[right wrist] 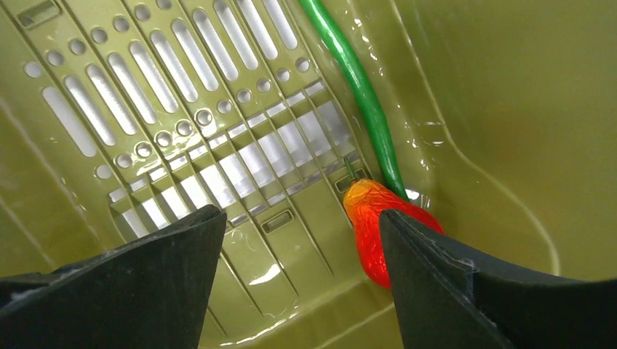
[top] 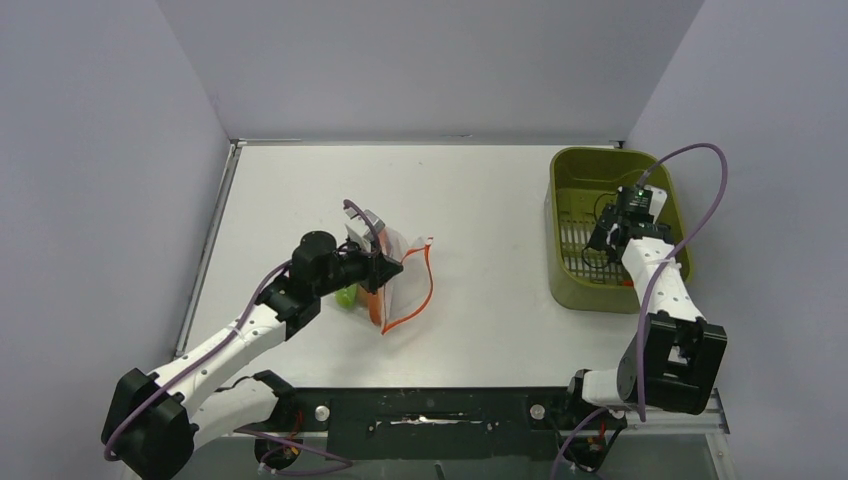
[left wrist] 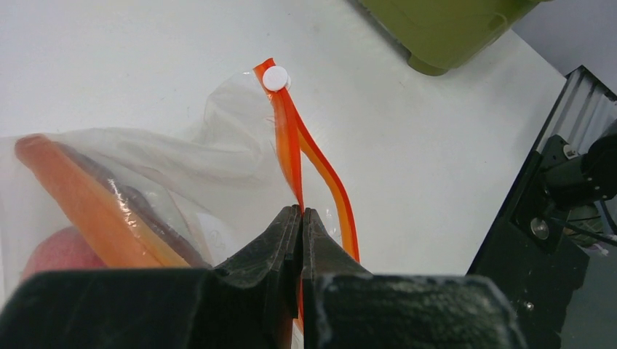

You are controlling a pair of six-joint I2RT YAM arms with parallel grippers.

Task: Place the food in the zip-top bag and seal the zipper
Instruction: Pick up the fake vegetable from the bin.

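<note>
here the left arm stretches forward, left end effector (left wrist: pixel 301 212) pinched on the zipper (left wrist: pixel 291 138); the right arm dips into the tub (right wrist: pixel 473 109), right end effector (right wrist: pixel 298 214) wide beside food (right wrist: pixel 369 218).

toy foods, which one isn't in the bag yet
The red-orange piece by the green stalk, lying in the olive tub beside the open right gripper. The orange stick and pink ball already sit inside the clear bag.

An olive-green tub (top: pixel 580 292) is sitting on the white surface (top: pixel 480 190) toward its far right corner, the pale surface showing through its slotted floor.
</note>
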